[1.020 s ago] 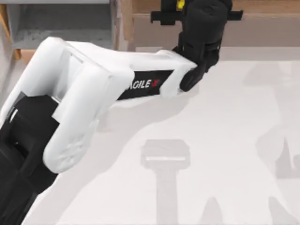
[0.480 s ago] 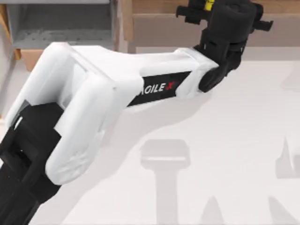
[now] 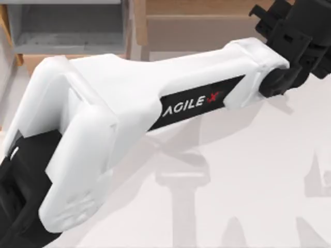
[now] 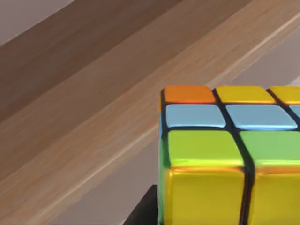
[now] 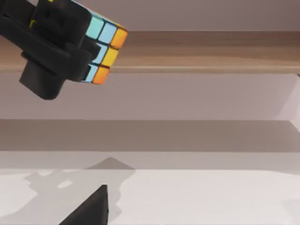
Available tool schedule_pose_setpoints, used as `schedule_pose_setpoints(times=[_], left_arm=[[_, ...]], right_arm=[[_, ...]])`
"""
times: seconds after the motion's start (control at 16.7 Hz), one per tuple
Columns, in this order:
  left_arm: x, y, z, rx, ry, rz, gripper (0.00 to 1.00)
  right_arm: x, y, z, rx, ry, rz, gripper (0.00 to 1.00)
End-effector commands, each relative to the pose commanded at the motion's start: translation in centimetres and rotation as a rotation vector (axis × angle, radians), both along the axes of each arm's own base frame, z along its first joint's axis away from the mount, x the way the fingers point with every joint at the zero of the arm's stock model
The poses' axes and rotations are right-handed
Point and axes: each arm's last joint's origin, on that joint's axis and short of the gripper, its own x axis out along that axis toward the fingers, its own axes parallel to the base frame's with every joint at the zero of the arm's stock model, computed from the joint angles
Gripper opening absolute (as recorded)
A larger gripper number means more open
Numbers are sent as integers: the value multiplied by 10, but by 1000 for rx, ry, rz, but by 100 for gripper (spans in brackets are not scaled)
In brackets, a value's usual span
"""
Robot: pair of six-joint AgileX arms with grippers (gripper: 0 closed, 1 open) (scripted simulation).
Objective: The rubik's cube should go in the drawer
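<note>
Across the table (image 3: 248,170) toward its far right, the left arm is stretched out, its left gripper (image 3: 289,26) clamped on the rubik's cube (image 4: 225,159), held aloft before the long wooden shelf unit (image 3: 207,15).

You have a pale grey worktop (image 3: 248,170) spreading from the centre toward 3 and 6 o'clock, with soft grey shadows lying across it. At 12 o'clock a long brown wooden shelf unit (image 3: 207,20) runs along its far edge, its plank fronts (image 4: 93,122) banded light and dark.
</note>
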Motion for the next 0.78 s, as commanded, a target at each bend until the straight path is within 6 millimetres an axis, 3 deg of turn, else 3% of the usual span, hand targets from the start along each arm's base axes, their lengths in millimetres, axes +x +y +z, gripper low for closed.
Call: schedule_pose_setpoints(times=[0.18, 0.42, 0.6, 0.78], left_arm=[[-6, 11, 16, 150, 103, -96, 0], [6, 51, 42, 325, 266, -157, 0], [27, 101, 65, 409, 403, -138, 0], [55, 164, 84, 445, 541, -65, 0]], right_arm=[[0, 0, 0, 0, 0, 0, 100], [0, 0, 0, 0, 0, 0, 100], [0, 0, 0, 0, 0, 0, 100], [0, 0, 0, 0, 0, 0, 100]])
